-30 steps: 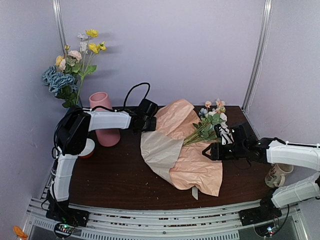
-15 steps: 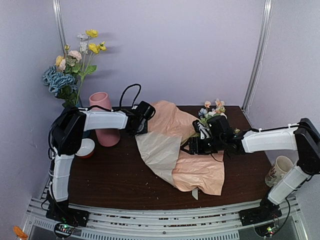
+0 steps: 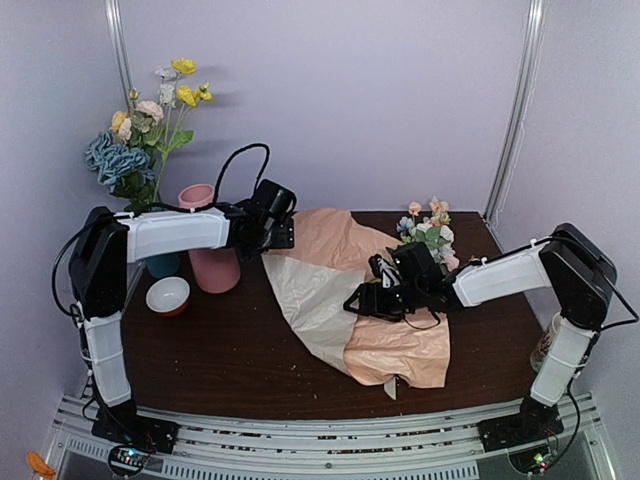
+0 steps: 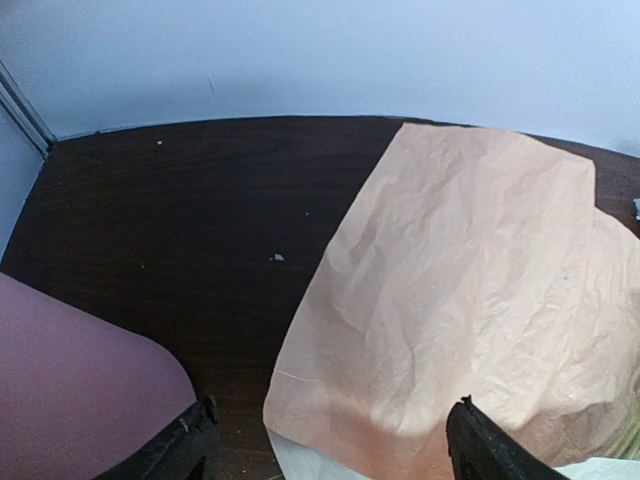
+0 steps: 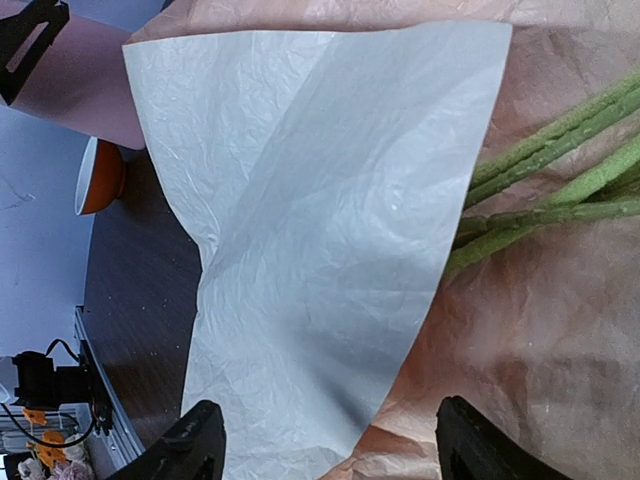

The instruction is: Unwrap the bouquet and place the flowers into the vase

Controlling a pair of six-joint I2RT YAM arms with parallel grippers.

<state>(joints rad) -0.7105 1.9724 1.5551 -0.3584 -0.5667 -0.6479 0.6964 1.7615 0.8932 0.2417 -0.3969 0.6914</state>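
Peach paper (image 3: 330,245) is flat now: left gripper (image 4: 330,455) just let go, wide and empty, right gripper (image 5: 320,440) open near the flower stems (image 5: 560,135), so unwrapping's basically done.

One tall matte pink cylinder vase (image 3: 215,270), one teal-blue vase (image 3: 160,266), one red-and-white bowl (image 3: 167,297), one bunch of pastel flowers (image 3: 428,233), one yellow-and-blue flower bunch (image 3: 148,120), one crinkled peach paper sheet (image 3: 398,348), one cream inner sheet (image 3: 315,300), two white robot arms (image 3: 175,230)

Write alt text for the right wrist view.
A pale white sheet lies unfolded over crinkled peach wrapping paper, with green flower stems poking out at right. The right gripper hovers over it, jaws open and empty.
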